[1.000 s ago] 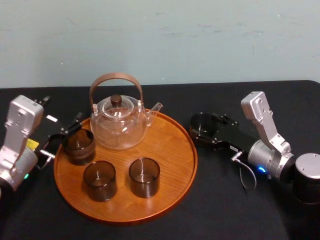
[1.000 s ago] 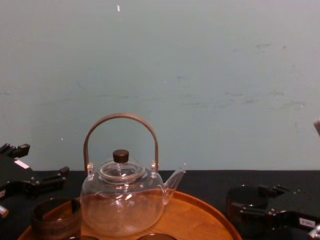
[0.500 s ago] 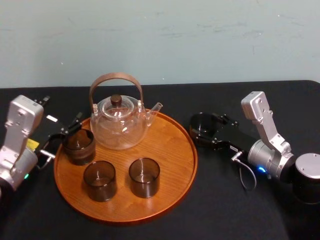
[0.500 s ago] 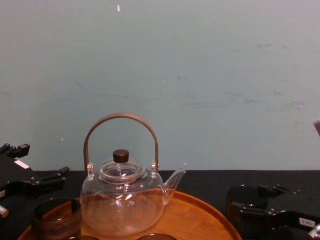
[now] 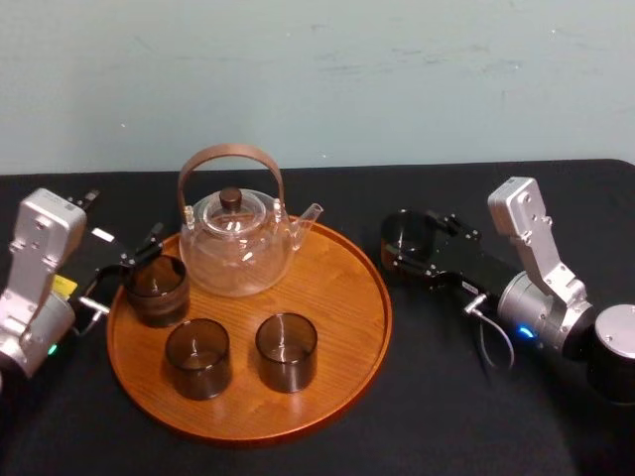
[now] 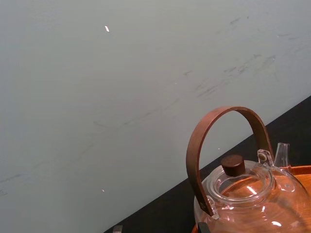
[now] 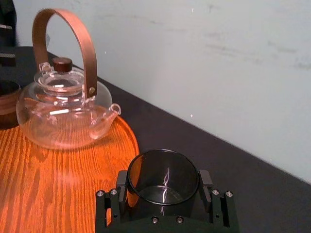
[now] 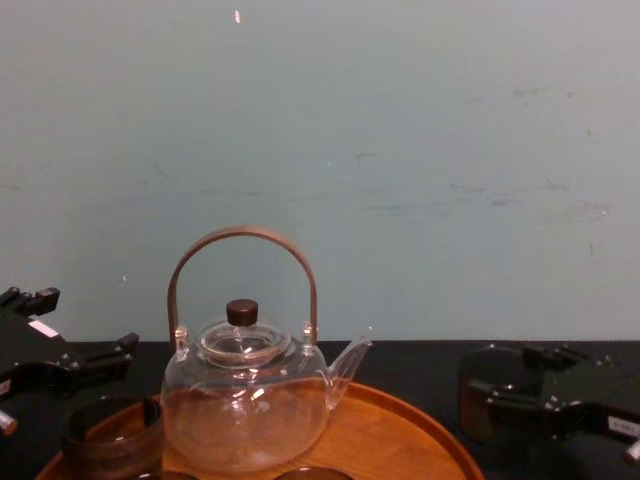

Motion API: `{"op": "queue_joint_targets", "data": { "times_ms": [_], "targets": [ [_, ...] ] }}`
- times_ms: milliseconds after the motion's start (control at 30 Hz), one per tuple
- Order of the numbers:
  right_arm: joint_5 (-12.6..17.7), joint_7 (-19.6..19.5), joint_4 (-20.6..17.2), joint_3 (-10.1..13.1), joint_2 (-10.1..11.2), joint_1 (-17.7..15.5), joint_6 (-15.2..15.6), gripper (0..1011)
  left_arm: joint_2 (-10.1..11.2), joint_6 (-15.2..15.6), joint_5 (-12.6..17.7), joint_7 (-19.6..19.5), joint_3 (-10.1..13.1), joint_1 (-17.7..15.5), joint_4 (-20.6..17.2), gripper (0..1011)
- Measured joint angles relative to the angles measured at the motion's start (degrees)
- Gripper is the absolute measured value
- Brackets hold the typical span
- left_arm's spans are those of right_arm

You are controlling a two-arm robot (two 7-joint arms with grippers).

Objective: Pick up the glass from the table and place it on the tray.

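Glass (image 5: 405, 241) stands upright, mouth up, just right of the tray (image 5: 369, 327) over the table (image 5: 437, 397), clamped in the right gripper (image 5: 411, 248) stretched in low from the right, the wrist view showing fingers (image 7: 206, 184) hugging both its sides, left gripper (image 5: 124, 270) parked at the tray's left edge

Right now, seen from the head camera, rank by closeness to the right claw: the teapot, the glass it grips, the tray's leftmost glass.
1. Gripped glass, inside the right gripper, right of the tray.
2. Teapot, at the tray's back.
3. Leftmost glass, tray's left edge, by the left gripper.
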Motion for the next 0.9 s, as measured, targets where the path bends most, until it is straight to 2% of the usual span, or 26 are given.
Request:
{"op": "queue_joint_targets", "data": {
  "times_ms": [333,467,900],
  "targets": [
    [-1.2,-0.6,-5.8,0.4,1.3,-2.5,-1.2,898,0.0,0.0,0.0,0.0,0.0,0.0,0.0,1001],
    [-1.2,0.0,-6.9,0.1,1.3,-3.1,-1.4,898,0.0,0.0,0.0,0.0,0.0,0.0,0.0,1001],
    [0.2,2.7,-7.1,-1.9,0.1,-3.3,-3.2,898,0.0,0.0,0.0,0.0,0.0,0.0,0.0,1001]
  ]
}}
